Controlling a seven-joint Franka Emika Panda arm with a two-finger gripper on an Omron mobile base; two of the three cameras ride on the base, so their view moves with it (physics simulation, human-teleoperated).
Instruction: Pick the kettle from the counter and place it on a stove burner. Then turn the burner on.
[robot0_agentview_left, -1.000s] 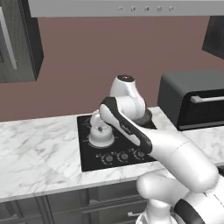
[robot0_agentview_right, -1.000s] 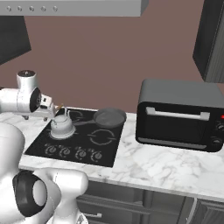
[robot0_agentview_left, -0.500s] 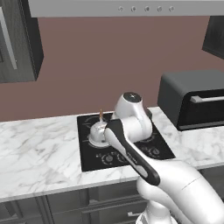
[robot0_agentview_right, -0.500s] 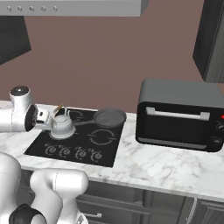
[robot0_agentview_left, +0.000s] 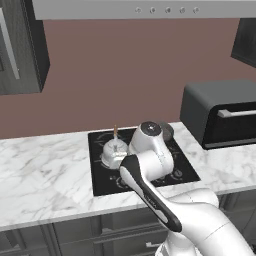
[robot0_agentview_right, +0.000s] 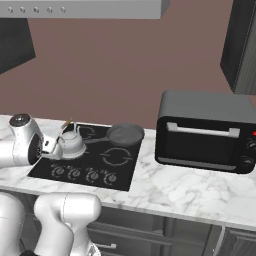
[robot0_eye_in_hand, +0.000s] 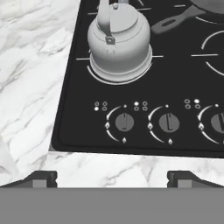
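1. Sitting on the black cooktop (robot0_eye_in_hand: 78, 118), the kettle (robot0_eye_in_hand: 119, 41) is parked on a white ring mark at the left front, so it's off the marble counter (robot0_eye_in_hand: 30, 78) already.
2. The gripper (robot0_eye_in_hand: 111, 178) is spread wide, with nothing held. Only the two dark fingertips (robot0_eye_in_hand: 41, 178) can be made out at the bottom of the hand view, over the counter strip in front of the knobs.
3. In the left base view the kettle (robot0_agentview_left: 114, 151) is partly blocked by the arm, and most of the knob row is covered too.
4. In the right base view the kettle (robot0_agentview_right: 71, 142) is seen just beside the wrist, touching or not can't be told.
5. Two knobs (robot0_eye_in_hand: 124, 122) are fully seen in the hand view; a third is cut off at the right edge.
6. A frying pan (robot0_agentview_right: 125, 134) is seen at the rear right of the cooktop; in the hand view only its handle and an edge are caught.
7. A toaster oven (robot0_agentview_right: 204, 132) is on the counter to the right.
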